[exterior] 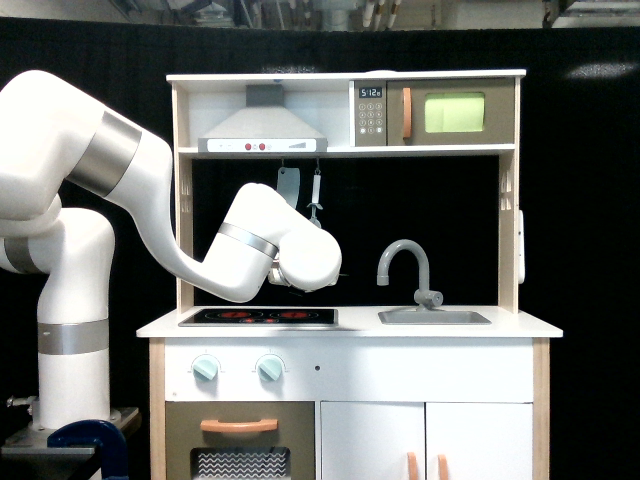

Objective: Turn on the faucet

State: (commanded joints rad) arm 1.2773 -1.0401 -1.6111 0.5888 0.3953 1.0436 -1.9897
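The faucet [404, 259] is a small matte grey tap with an arched gooseneck spout, standing behind the sink [434, 317] on the toy kitchen's counter. Its stubby lever [431, 297] sticks out at the base, on the exterior view's right. My white arm reaches in from the exterior view's left, and its rounded wrist [308, 260] hovers above the stove, left of the faucet and apart from it. Of the gripper [338, 272] only a small dark sliver shows past the wrist, so its fingers cannot be read.
A black stove top [258, 316] lies under the wrist. Utensils [316, 196] hang from the shelf just above it. Two mint-green knobs [270, 368] sit on the front panel. A range hood [262, 128] and microwave [445, 112] sit higher up, and side posts frame the counter.
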